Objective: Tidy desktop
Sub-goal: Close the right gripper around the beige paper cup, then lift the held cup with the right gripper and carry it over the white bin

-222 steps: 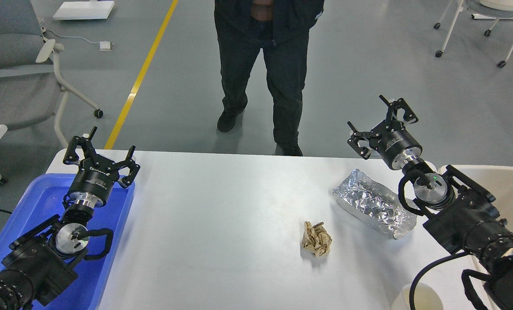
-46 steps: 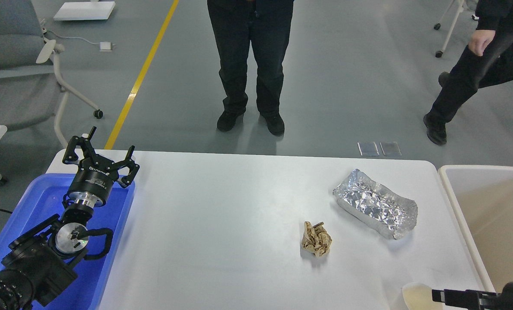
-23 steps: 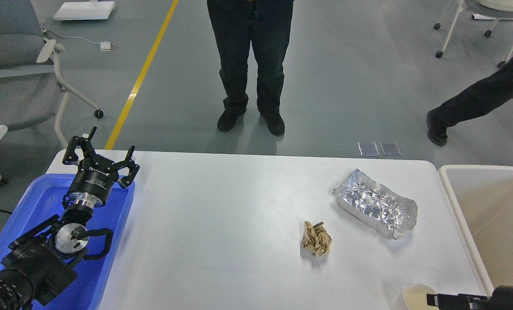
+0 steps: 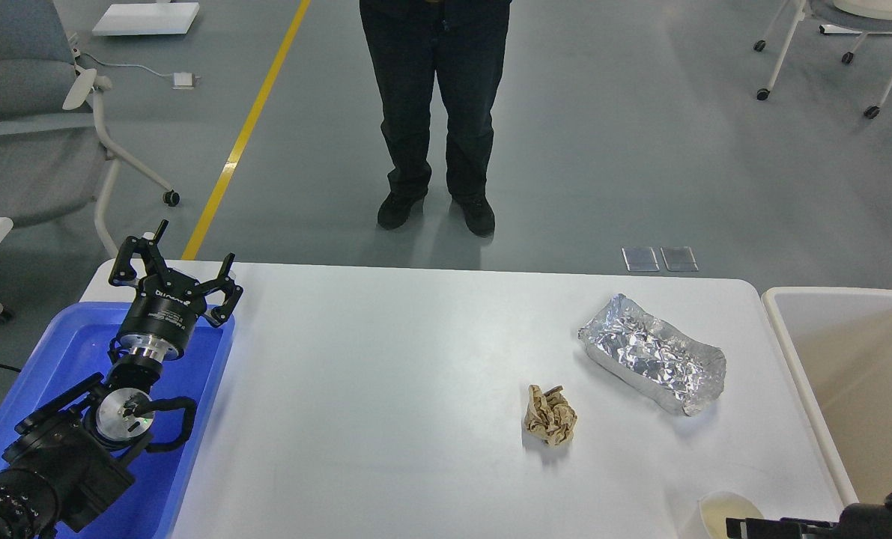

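Head view: white desk [image 4: 386,389] fills the lower centre of the frame, with a blue plastic tray [image 4: 64,352] at its left end and a beige bin [image 4: 857,359] just beside its right end. Left gripper [image 4: 174,268] hangs over the tray's far right corner, jaws spread wide, holding nothing. Right arm shows only as a dark part at the bottom right corner; its gripper [image 4: 745,526] lies next to a cream cup [image 4: 715,513] at the near desk edge, and I cannot tell how its jaws stand. Crumpled brown paper ball [image 4: 550,424] rests right of desk centre. Crinkled foil container [image 4: 651,353] lies near it, farther right and farther back, apart from the paper. A person in dark trousers [image 4: 434,112] stands beyond the far edge.
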